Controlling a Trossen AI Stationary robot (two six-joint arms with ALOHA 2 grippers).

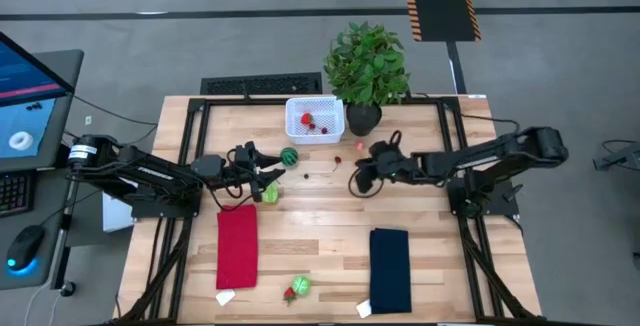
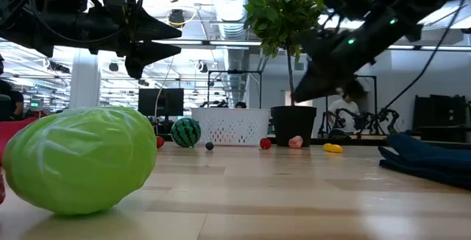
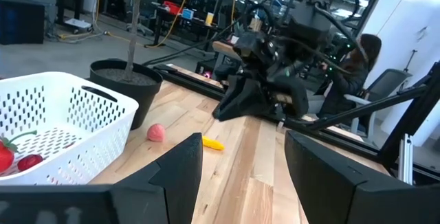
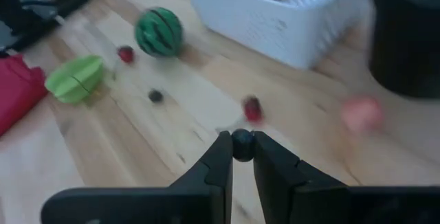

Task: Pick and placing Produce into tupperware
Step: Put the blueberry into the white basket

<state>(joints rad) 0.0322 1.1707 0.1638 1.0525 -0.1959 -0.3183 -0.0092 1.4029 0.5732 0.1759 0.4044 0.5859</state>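
Beside the basket (image 1: 314,118), a potted plant (image 1: 366,66) perhaps crowds it.

One white basket (image 1: 315,119), one potted plant (image 1: 366,64), one watermelon ball (image 1: 290,155), two green cabbage pieces – one mid-frame (image 1: 270,194), one near the bottom edge (image 1: 300,285) – two folded cloths, red (image 1: 237,246) and dark blue (image 1: 389,269), two robot arms, and three red fruits inside the basket
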